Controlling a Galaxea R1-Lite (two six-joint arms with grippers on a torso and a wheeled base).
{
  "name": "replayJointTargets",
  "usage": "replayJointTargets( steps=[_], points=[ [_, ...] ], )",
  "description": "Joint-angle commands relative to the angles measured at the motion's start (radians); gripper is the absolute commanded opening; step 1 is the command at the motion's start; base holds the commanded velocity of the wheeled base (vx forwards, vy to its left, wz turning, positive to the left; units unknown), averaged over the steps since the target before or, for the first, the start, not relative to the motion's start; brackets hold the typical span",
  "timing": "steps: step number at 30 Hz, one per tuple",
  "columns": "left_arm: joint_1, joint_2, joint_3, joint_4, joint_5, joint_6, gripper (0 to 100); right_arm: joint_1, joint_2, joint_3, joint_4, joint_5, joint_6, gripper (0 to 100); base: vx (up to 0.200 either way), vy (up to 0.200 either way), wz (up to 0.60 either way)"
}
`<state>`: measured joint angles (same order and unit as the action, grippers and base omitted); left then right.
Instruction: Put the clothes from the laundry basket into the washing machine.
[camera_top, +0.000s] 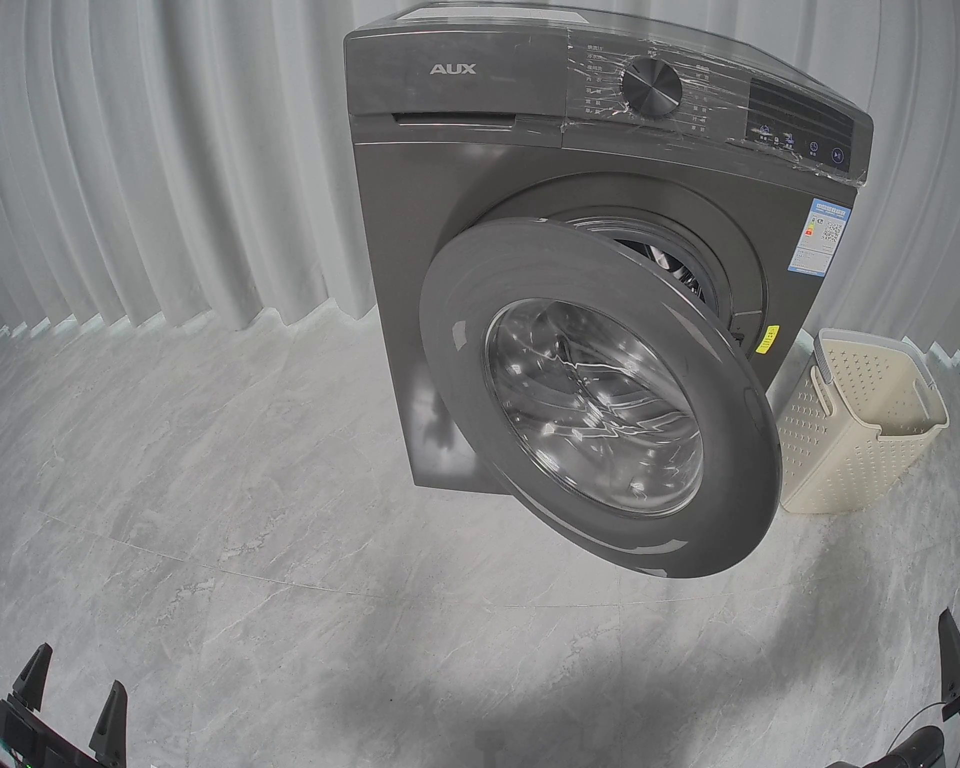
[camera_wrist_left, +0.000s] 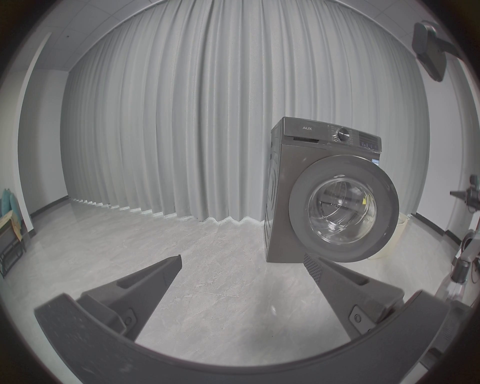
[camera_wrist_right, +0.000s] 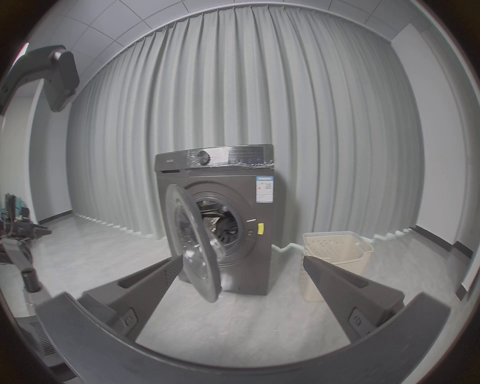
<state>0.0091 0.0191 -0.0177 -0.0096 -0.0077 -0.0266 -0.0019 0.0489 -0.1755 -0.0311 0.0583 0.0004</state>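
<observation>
Nearest us, left gripper (camera_wrist_left: 241, 260) & right gripper (camera_wrist_right: 243, 260) both gape wide, nothing held, well short of the washer (camera_top: 420, 220). Its door (camera_top: 600, 400) hangs open; basket (camera_top: 830, 450) stands just beside it, on our right, w/ curtain (camera_top: 150, 150) behind.

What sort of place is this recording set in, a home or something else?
Probably a staged test room rather than a home laundry: the washing machine stands alone on a tiled floor, a laundry basket beside it, before floor-to-ceiling curtains and under a panelled, office-style ceiling.
</observation>
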Motion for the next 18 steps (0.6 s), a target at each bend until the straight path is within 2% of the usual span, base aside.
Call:
replayJointTargets(
  steps=[1,2,4,5,6,7,11,12,15,18],
  points=[
    [-0.012,-0.013,0.016,0.014,-0.023,0.042,100,0.000,0.180,-0.044,0.042,0.144,0.004,100,0.000,0.000,0.00],
    [-0.012,-0.013,0.016,0.014,-0.023,0.042,100,-0.001,0.212,-0.044,0.037,0.166,0.009,100,0.000,0.000,0.00],
    [-0.012,-0.013,0.016,0.014,-0.023,0.042,100,-0.001,0.212,-0.044,0.037,0.166,0.009,100,0.000,0.000,0.00],
    [-0.011,-0.015,0.016,0.014,-0.023,0.042,100,0.002,0.359,-0.053,-0.009,0.241,0.018,100,0.000,0.000,0.00],
    [-0.011,-0.015,0.016,0.014,-0.023,0.042,100,0.002,0.359,-0.053,-0.009,0.241,0.018,100,0.000,0.000,0.00],
    [-0.011,-0.015,0.016,0.014,-0.023,0.042,100,0.003,0.459,-0.045,-0.072,0.288,0.006,100,0.000,0.000,0.00],
    [-0.011,-0.015,0.016,0.016,-0.025,0.040,100,0.043,0.549,-0.028,-0.173,0.390,-0.005,100,0.000,0.000,0.00],
    [-0.011,-0.015,0.016,0.016,-0.025,0.040,100,0.043,0.549,-0.028,-0.173,0.390,-0.005,100,0.000,0.000,0.00],
    [-0.011,-0.015,0.016,0.016,-0.025,0.040,100,0.095,0.548,-0.021,-0.178,0.393,-0.007,100,0.000,-0.200,0.00],
    [-0.012,-0.013,0.015,0.016,-0.025,0.040,100,0.083,0.543,0.002,-0.188,0.388,-0.007,100,0.000,-0.200,0.00]
  ],
)
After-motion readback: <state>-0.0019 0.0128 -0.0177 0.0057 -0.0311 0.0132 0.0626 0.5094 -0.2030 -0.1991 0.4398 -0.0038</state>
